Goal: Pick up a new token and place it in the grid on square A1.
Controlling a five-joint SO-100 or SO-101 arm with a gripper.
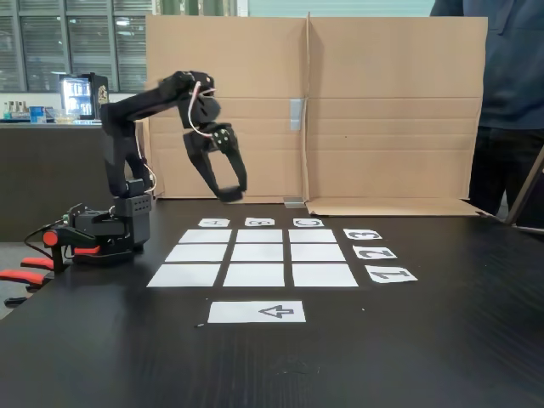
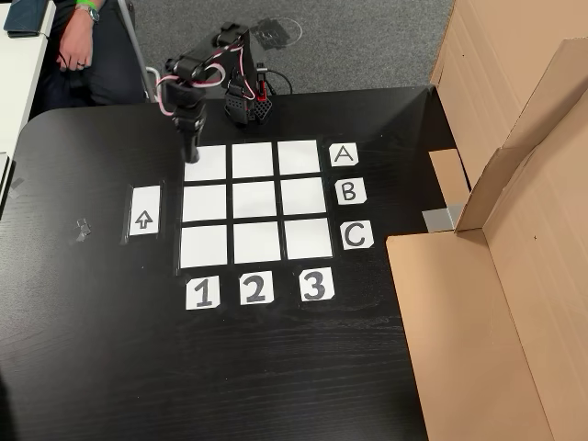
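Gripper [image 1: 228,194], upper left, jaws narrow on a dark, blurred token [image 1: 230,196]; misaligned release could miss square A1 [image 2: 209,165].

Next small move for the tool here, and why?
Probably lower it, nudging toward the middle of square A1. The tool hangs over that square's arrow-side edge in the other view and sits well above the table in the fixed view. Whether it holds the token is unclear.
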